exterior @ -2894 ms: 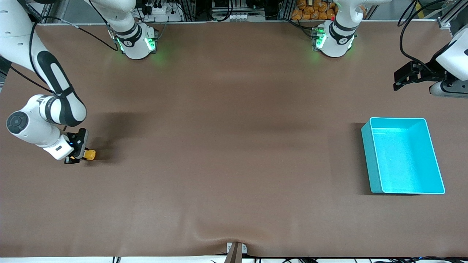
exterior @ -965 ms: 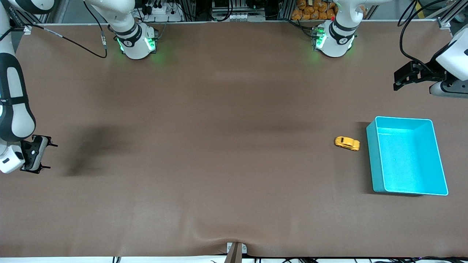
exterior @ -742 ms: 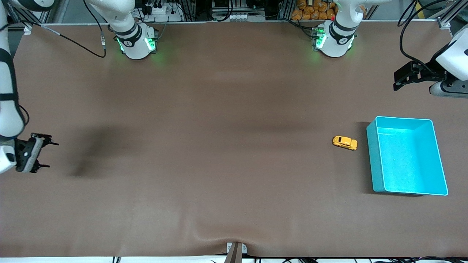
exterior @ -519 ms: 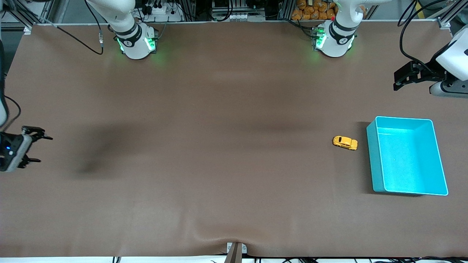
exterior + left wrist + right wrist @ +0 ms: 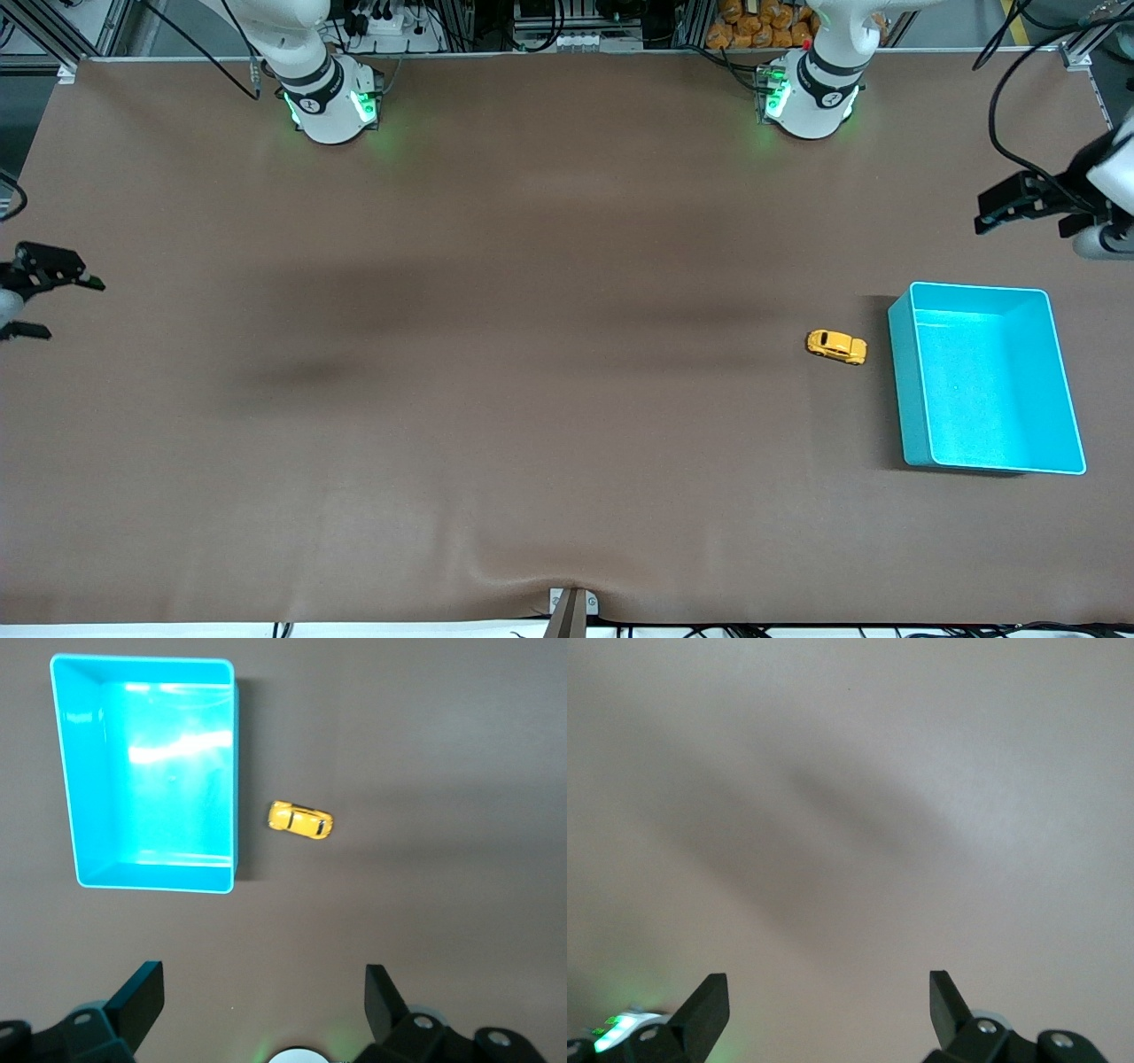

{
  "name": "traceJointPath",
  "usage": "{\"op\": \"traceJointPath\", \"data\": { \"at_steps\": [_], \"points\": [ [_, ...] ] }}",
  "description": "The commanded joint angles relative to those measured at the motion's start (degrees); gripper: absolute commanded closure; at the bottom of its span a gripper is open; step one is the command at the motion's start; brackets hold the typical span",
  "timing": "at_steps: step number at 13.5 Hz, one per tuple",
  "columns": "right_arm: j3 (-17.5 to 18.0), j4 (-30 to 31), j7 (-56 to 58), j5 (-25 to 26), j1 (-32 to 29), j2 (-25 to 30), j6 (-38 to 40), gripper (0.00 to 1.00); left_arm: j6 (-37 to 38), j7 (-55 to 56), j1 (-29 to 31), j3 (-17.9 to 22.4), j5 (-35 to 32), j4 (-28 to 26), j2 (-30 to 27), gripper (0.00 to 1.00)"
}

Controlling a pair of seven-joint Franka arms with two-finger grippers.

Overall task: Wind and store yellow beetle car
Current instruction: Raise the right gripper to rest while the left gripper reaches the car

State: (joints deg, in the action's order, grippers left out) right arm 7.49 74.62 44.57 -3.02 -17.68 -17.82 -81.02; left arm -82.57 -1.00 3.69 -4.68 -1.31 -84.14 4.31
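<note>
The yellow beetle car stands on the brown table close beside the turquoise bin, a small gap from its wall, on the side toward the right arm. In the left wrist view the car and the bin lie well away from my left gripper, which is open and empty. That left gripper hangs over bare table at the left arm's end. My right gripper is open and empty over the table's edge at the right arm's end; its wrist view shows only cloth past the right gripper.
The bin is empty inside. Both arm bases stand along the table's farther edge. A wrinkle in the cloth and a small bracket sit at the edge nearest the front camera.
The car left the right gripper, crossed the table and now rests still beside the bin, which shifted slightly. The right arm has drawn back toward its end. The left gripper edged outward.
</note>
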Motion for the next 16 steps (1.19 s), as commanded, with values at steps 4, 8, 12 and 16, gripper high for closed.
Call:
{"op": "traceJointPath", "data": {
  "at_steps": [4, 8, 12, 16],
  "points": [
    [-0.28, -6.68, -20.13, -0.76, 2.65, 2.78, 6.83, 0.00, 3.29, 1.95, 1.40, -1.04, -6.51, -2.26, 1.58, 0.00],
    [-0.46, -7.74, -36.20, -2.16, 2.82, 5.50, 6.40, 0.00, 1.63, 8.98, 1.31, -1.04, -4.50, -7.88, 2.72, 0.00],
    [-0.55, -4.16, -39.10, -1.64, 3.17, 9.11, 5.70, 0.00, -9.59, 16.88, 2.11, -1.04, -1.59, -16.47, 2.81, 0.00],
    [-0.37, 11.55, -41.85, -0.85, 4.22, 19.37, -3.85, 0.00, -23.93, 30.32, 1.58, -1.04, -1.50, -25.27, 4.12, 0.00]
  ]
}}
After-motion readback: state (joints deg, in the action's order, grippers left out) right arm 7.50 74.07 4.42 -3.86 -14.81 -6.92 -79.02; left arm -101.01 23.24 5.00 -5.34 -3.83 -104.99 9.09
